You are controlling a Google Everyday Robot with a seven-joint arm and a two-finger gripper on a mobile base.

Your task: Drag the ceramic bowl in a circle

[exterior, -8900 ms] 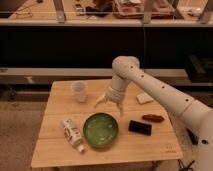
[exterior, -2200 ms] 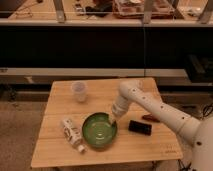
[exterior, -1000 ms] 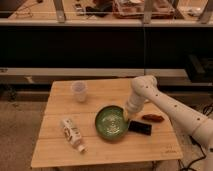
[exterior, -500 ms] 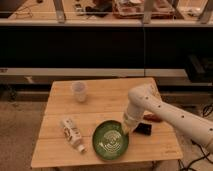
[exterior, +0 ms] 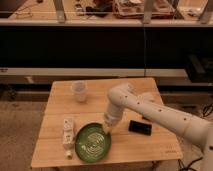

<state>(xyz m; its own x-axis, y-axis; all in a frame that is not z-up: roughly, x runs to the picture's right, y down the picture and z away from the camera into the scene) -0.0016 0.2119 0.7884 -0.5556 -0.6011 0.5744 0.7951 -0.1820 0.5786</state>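
The ceramic bowl [exterior: 93, 142] is a wide, shallow green bowl with pale marks inside. It sits near the front edge of the wooden table [exterior: 60, 102], left of centre. My gripper [exterior: 108, 127] points down at the bowl's upper right rim and touches it. The white arm reaches in from the right.
A small white cup [exterior: 79, 91] stands at the table's back left. A white bottle [exterior: 67, 137] lies just left of the bowl. A black flat object [exterior: 140, 127] lies right of the gripper. A dark shelf unit stands behind the table.
The bowl has slid from the table's middle right toward the front and left, and the gripper has moved left with it at its rim.
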